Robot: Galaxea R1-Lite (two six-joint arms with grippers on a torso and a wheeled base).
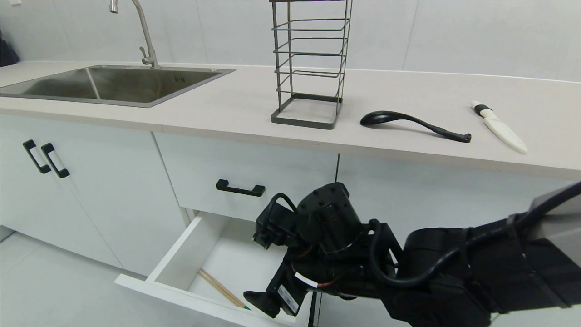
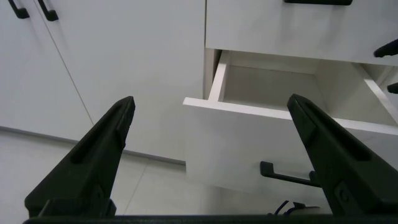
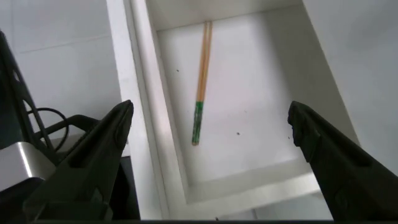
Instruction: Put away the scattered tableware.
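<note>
On the counter lie a black ladle (image 1: 408,121) and a white knife (image 1: 499,127) with a black band, right of a wire rack (image 1: 311,68). Below the counter a white drawer (image 1: 179,254) stands pulled out, with a pair of wooden chopsticks (image 1: 222,289) on its floor. My right gripper (image 1: 268,302) hangs above the drawer's front part. In the right wrist view it (image 3: 209,109) is open, and the green-tipped chopsticks (image 3: 201,81) lie loose below, between its fingers. My left gripper (image 2: 210,99) is open and empty, low in front of the drawer (image 2: 261,149).
A steel sink (image 1: 113,84) with a faucet (image 1: 144,32) is set in the counter's left end. A shut drawer with a black handle (image 1: 240,188) sits above the open one. Cabinet doors with black handles (image 1: 45,159) are to the left. Tiled floor lies below.
</note>
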